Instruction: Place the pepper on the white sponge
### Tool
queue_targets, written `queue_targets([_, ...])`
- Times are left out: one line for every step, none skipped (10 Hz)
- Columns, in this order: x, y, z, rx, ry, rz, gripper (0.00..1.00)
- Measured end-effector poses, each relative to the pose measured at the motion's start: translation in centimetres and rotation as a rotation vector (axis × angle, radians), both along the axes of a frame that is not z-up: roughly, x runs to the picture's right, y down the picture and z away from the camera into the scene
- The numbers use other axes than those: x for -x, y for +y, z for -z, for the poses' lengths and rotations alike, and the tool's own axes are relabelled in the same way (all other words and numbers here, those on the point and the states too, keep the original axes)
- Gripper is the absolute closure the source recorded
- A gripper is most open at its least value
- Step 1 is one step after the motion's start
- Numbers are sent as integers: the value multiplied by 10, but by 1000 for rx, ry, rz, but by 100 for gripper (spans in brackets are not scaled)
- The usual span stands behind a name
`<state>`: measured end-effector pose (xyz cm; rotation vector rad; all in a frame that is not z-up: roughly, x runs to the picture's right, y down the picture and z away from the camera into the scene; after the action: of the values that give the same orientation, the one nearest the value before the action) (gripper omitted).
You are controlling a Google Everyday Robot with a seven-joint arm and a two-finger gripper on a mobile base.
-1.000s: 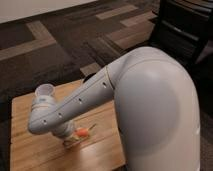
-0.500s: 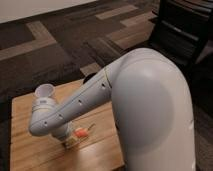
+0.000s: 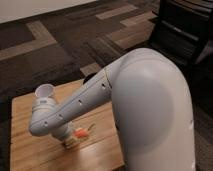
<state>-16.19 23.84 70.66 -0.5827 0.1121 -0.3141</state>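
Barely shifted, pincer [image 3: 69, 141] sits mid-table [image 3: 30, 155] by the pepper [image 3: 81, 133], its grip untellable, edges well apart.

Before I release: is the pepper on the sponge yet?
Cannot tell. The pepper shows beside the gripper, low over the wooden table; the arm hides the sponge.

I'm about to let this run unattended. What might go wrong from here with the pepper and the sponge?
1. The arm hides the hand and most of the sponge, so placement is hard to confirm from this view.
2. Only part of the pepper shows, at the sponge's edge; it might roll off onto the table on release.
3. The cup stands close behind the arm; a wide retreat might knock it.
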Motion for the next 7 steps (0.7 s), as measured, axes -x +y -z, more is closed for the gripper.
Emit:
queue_targets([0, 0, 0, 0, 0, 0, 95])
queue_targets([0, 0, 0, 0, 0, 0, 95])
queue_targets([0, 0, 0, 1, 0, 0, 95])
queue_targets([0, 1, 0, 1, 1, 0, 100])
queue_targets([0, 1, 0, 1, 1, 0, 99])
queue_targets([0, 1, 0, 1, 1, 0, 93])
queue_targets([0, 1, 0, 1, 1, 0, 82])
